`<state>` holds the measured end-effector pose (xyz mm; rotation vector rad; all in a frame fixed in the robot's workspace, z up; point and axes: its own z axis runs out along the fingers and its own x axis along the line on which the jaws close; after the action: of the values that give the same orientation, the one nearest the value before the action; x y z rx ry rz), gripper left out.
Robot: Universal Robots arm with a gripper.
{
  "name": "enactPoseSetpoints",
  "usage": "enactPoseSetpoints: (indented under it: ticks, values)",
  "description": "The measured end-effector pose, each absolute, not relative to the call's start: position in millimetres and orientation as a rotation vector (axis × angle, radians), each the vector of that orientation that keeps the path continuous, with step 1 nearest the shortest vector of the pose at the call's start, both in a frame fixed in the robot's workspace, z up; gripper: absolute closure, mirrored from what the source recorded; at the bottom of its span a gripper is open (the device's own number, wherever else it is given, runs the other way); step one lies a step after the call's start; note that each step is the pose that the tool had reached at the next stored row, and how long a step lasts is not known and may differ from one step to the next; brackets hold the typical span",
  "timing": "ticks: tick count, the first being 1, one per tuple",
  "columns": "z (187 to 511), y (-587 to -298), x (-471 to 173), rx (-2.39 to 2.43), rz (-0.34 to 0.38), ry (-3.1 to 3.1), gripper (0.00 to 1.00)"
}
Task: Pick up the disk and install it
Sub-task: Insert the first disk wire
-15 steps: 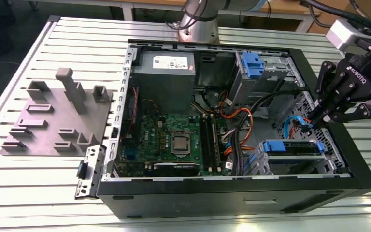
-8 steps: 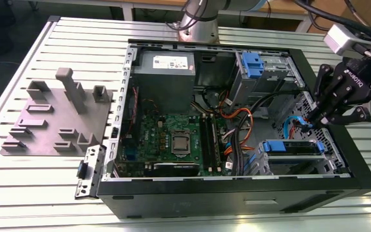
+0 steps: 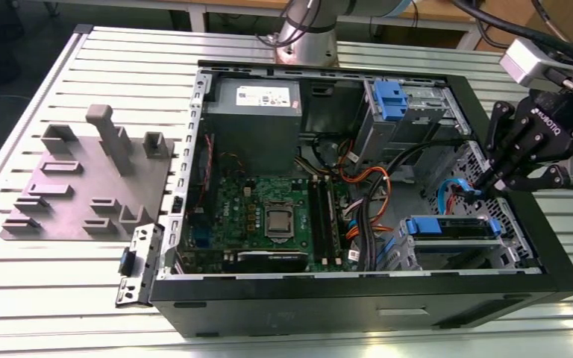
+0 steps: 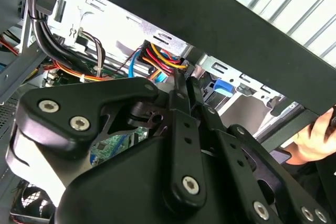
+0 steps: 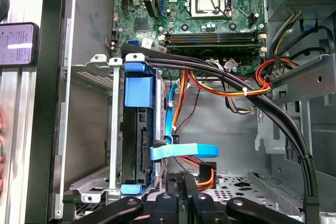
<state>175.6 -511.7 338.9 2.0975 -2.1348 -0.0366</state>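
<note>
Gripper (image 3: 488,183) hangs w/ fingers together and nothing clamped, just above and to the exterior view's right of the disk (image 3: 451,226).

We see the disk standing on edge in the drive cage (image 3: 465,252), at the near corner of the open PC case (image 3: 366,302), blue frame edge facing up. In the first wrist view the disk (image 5: 137,129) runs lengthwise from the gripper (image 5: 184,203) straight toward the motherboard (image 5: 210,19), so its long axis is approx. square to the tool's approach and offset to one side of the fingertips. A loose blue data cable (image 5: 184,150) lies across the gap between disk and fingers, close to both. We judge the disk looks seated in the cage already. We can't tell whether any cable is plugged into it.
</note>
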Motion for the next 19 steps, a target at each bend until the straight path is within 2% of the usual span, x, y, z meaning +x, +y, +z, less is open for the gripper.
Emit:
enactPoseSetpoints:
  ticks: [11,19]
  values:
    - [340.2,-512.0,169.2,2.103,-0.035,-2.14,0.84]
    - [340.0,-522.4,163.9,2.111,-0.017,-2.15,0.84]
